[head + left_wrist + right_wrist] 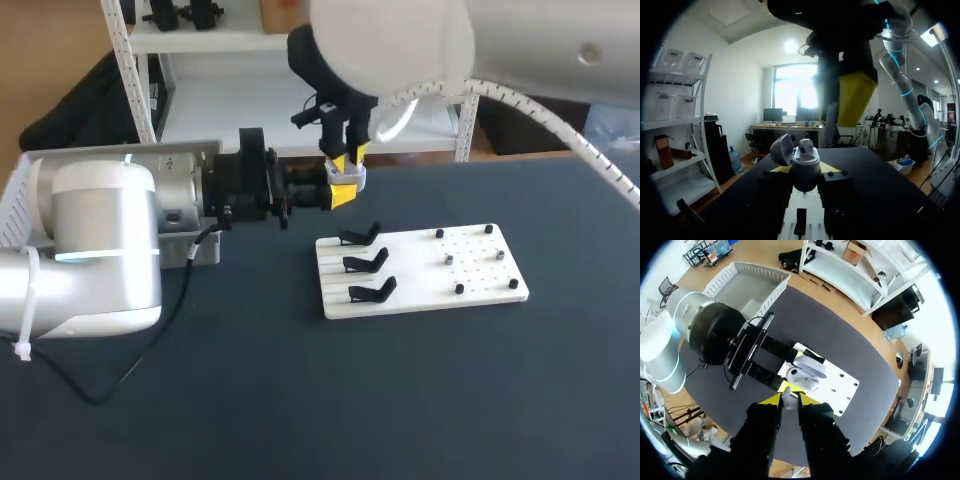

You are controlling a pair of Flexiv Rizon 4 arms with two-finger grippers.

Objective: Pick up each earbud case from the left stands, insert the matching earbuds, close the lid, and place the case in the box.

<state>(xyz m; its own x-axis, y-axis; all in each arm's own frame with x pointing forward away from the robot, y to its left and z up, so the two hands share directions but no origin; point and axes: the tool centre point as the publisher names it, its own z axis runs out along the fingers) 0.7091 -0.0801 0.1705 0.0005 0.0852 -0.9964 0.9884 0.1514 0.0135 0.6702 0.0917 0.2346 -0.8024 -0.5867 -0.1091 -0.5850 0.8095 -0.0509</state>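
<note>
Keep right gripper (789, 402) pinched on the earbud (788, 395); lower plumb, slowly, into its socket. Hold left gripper (805, 175) clamped steady on the open earbud case (805, 167), aloft at eleven o'clock off the stand board (420, 272).

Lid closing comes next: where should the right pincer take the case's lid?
Probably the lid at its free rim, opposite the hinge, from above. It stands swung open beside the case body, which the left pincer holds upright by its lower sides, leaving that rim exposed.
</note>
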